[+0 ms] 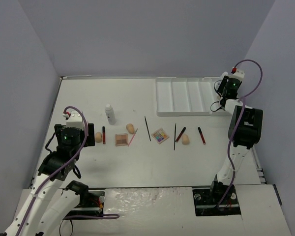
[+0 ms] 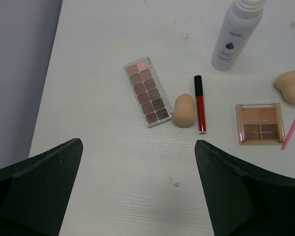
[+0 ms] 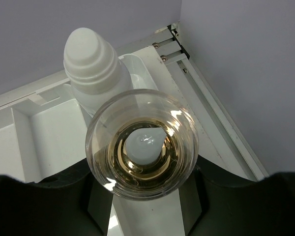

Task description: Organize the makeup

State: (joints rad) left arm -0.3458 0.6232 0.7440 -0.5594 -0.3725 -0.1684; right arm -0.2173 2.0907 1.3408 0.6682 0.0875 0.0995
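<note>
The tray (image 1: pixel 182 114) lay at the far right of the bench (image 1: pixel 88 98). Nearer, the small things formed a loose row. From the left came a long palette (image 2: pixel 147 92), a sponge (image 2: pixel 183 110), a lipstick tube (image 2: pixel 200 104) just beside it, a square palette (image 2: pixel 260 123), and another sponge (image 2: pixel 291 87) behind that. An upright bottle (image 1: pixel 109 113) stood behind the row. In the tray's rightmost compartment stood a second bottle (image 3: pixel 91 64), with a third bottle (image 3: pixel 142 147) close beside it.

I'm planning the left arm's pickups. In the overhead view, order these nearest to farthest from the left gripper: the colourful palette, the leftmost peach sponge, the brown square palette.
From the left gripper:
1. Leftmost peach sponge, just to its right.
2. Brown square palette, farther right.
3. Colourful palette, near the table's middle.
</note>
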